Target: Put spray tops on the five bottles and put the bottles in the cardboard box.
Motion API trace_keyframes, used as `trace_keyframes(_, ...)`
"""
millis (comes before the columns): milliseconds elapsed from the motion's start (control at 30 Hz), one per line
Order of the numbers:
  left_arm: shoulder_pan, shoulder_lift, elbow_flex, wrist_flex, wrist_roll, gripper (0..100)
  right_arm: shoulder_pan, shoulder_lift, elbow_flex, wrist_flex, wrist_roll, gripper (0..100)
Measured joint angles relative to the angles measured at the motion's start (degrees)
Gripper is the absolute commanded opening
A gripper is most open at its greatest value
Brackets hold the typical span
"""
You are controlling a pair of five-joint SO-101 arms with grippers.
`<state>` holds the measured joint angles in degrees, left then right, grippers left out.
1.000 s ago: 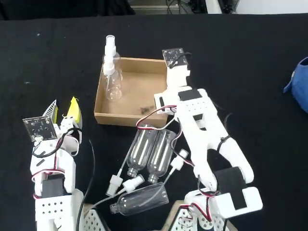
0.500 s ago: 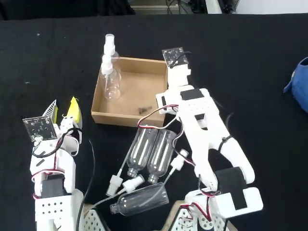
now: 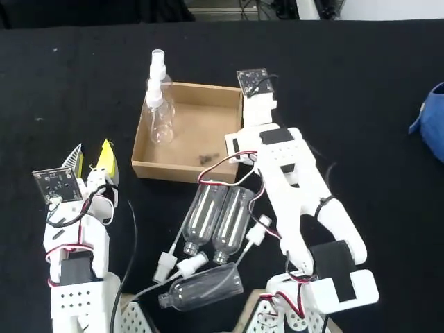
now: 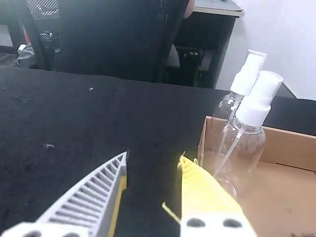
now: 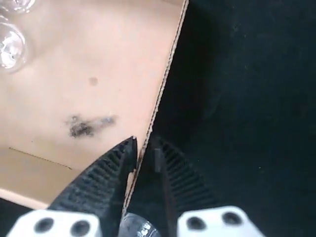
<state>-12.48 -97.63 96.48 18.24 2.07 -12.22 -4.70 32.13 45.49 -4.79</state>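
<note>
Shifted slightly leftward: cardboard box (image 3: 198,128), its right wall pinched by our right gripper (image 5: 144,143). Left gripper (image 4: 153,158) spread, holding nothing. Three bottles (image 3: 218,218) lie on the counter (image 3: 361,104). We recommend low, level dragging.

The white left arm (image 3: 94,246) and right arm (image 3: 298,187) carry black motors and red-and-white cables; left gripper (image 4: 153,158) ribbed yellow and grey, right gripper (image 5: 144,143) ribbed black
</note>
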Motion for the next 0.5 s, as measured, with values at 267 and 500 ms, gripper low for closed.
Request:
trace_keyframes(267, 0.00, 0.00, 0.00, 0.00, 0.00, 3, 0.00, 0.00, 0.00, 0.00, -0.09, 15.2)
trace_keyframes(500, 0.00, 0.00, 0.00, 0.00, 0.00, 3, -0.09, 5.27, -0.35, -0.09, -0.26, 15.2)
